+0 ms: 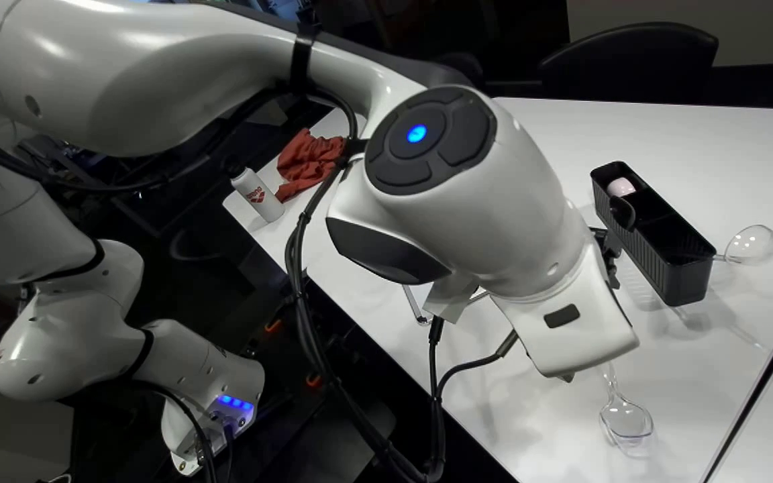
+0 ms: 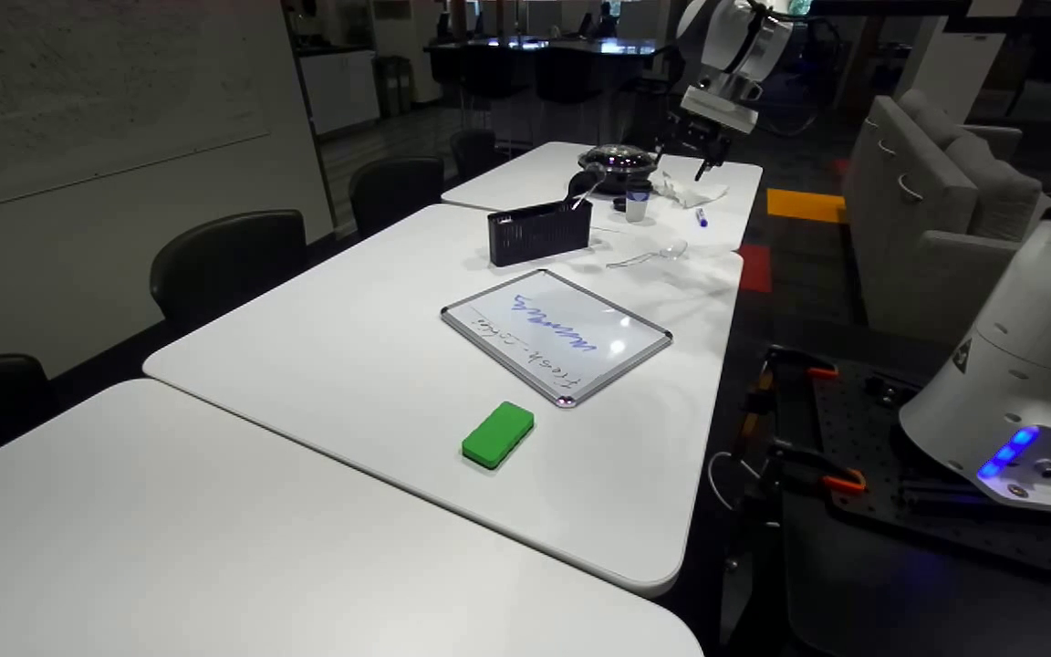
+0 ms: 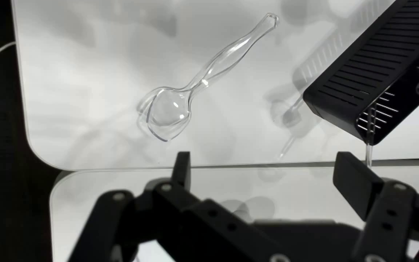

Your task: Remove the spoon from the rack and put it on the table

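Observation:
The rack (image 1: pixel 655 235) is a long black box standing on the white table (image 1: pixel 715 141); it also shows in an exterior view (image 2: pixel 539 235) and the wrist view (image 3: pixel 373 62). A dark round spoon bowl (image 1: pixel 623 213) sticks up from the rack; it also shows in an exterior view (image 2: pixel 581 185). A clear spoon (image 1: pixel 752 243) leans out of the rack's end. Another clear spoon (image 3: pixel 167 112) lies on the table, apart from the rack. My gripper (image 3: pixel 267 178) is open and empty above the table, beside the rack. In an exterior view the wrist mostly hides it.
A whiteboard tablet (image 2: pixel 557 333) and a green eraser (image 2: pixel 498 433) lie on the table. A lidded pot (image 2: pixel 617 162), a paper cup (image 2: pixel 637 204) and a blue marker (image 2: pixel 701 217) are on the far section. A white bottle (image 1: pixel 259 194) stands by a red cloth (image 1: pixel 307 161).

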Robot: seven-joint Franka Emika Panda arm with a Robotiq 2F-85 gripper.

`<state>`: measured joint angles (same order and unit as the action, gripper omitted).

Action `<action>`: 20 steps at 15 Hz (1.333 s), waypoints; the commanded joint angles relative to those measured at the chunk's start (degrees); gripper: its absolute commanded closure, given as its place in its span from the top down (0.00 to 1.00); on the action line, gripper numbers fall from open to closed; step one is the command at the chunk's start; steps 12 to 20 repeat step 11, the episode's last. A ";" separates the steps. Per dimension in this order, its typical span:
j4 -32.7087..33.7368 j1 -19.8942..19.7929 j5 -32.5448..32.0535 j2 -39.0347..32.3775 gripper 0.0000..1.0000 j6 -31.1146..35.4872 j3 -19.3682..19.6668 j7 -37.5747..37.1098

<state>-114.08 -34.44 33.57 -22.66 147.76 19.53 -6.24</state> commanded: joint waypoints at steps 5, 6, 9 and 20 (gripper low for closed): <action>-13.13 5.86 -0.45 18.80 1.00 7.90 -0.59 5.96; -13.81 6.65 -0.51 20.16 1.00 7.98 -0.47 6.43; -15.29 8.64 -0.39 22.99 1.00 8.10 -0.24 7.65; -15.95 9.77 -0.74 24.10 1.00 8.44 -0.08 7.35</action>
